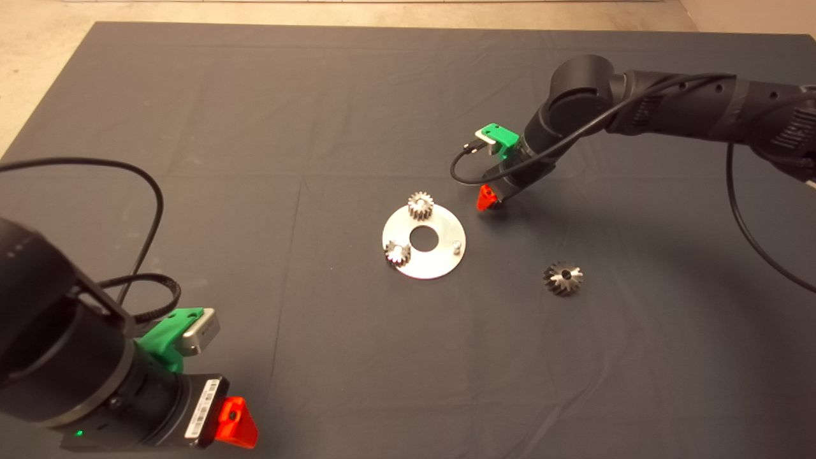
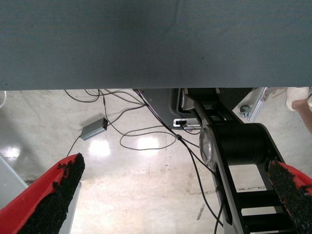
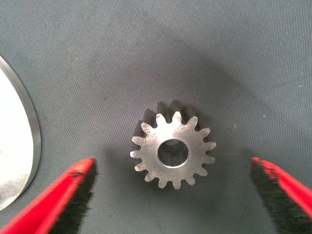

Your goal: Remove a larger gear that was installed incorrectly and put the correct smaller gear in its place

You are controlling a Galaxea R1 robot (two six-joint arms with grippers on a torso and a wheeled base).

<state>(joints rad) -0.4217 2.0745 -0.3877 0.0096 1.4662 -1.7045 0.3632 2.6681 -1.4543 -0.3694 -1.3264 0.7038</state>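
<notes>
**Hovering over the smaller gear with fingers spread**

Hanging just beyond the plate's far right edge, the right gripper (image 3: 173,195) has its red fingers (image 3: 58,200) wide apart, straddling the smaller gear (image 3: 173,151) without touching it. That gear lies flat on the mat (image 1: 255,127): short straight teeth, round centre hole. The round metal plate (image 1: 440,255) carries two small silvery gears (image 1: 421,204). The larger gear (image 1: 563,278), flared-toothed, lies well apart on the mat. The left gripper (image 1: 236,421) waits at the near left corner, spread.
</notes>
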